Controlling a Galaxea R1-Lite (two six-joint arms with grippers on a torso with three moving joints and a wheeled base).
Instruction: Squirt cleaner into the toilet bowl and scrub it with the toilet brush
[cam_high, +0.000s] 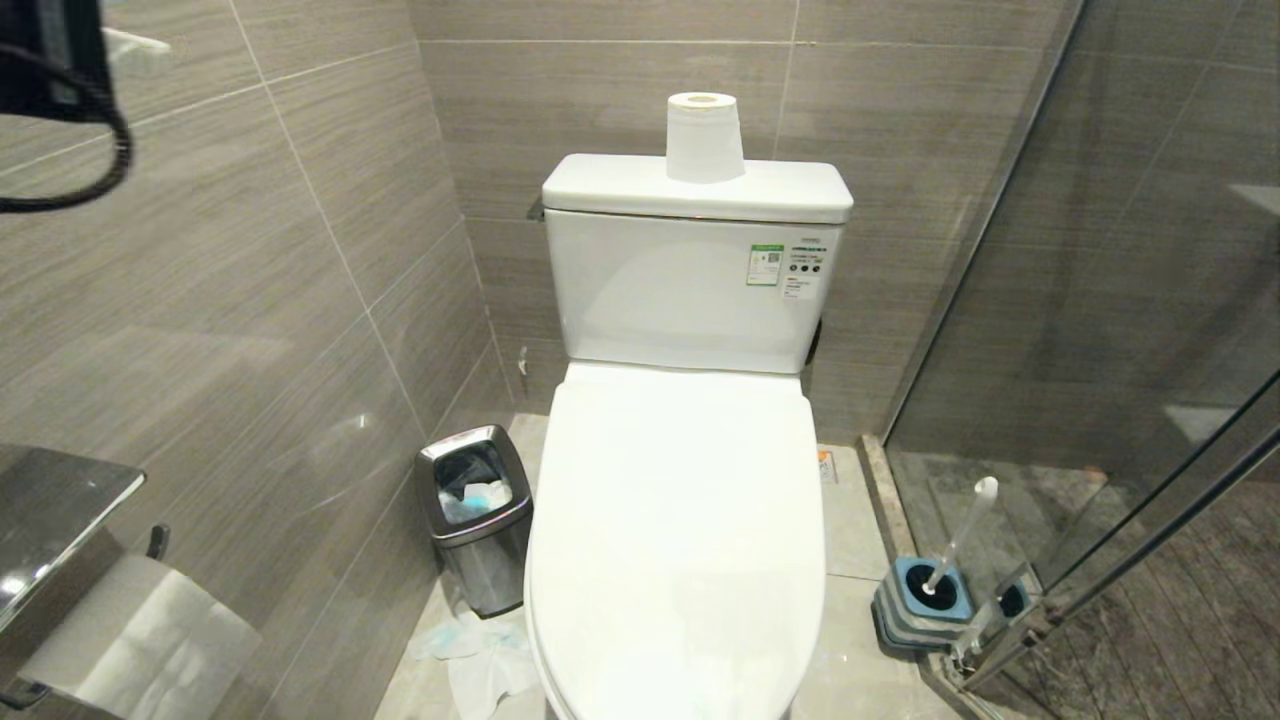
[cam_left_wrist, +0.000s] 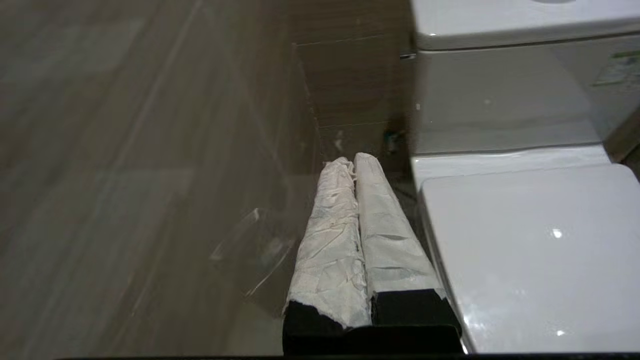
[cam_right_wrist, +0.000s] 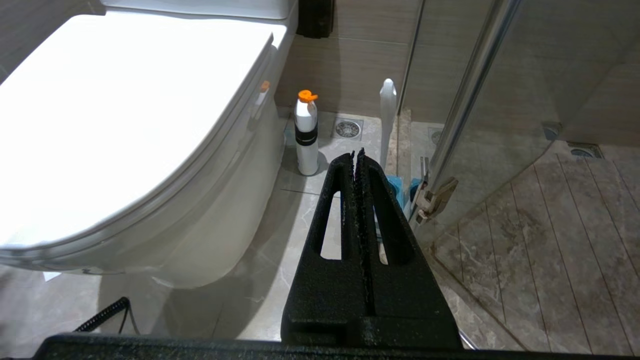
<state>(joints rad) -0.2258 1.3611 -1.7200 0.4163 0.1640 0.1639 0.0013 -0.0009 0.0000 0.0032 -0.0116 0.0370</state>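
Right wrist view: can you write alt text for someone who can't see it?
The robot's shut black right gripper points at a white bottle with an orange cap and the toilet brush on the floor beside a closed white toilet.

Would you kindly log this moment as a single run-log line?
lid: down | toilet brush: in holder | left gripper: shut, empty | right gripper: shut, empty

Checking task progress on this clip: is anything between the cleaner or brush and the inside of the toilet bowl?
Yes. The toilet's white lid is shut flat over the bowl. The toilet brush stands in its holder on the floor beside the toilet. Both the left gripper and right gripper are shut and empty.
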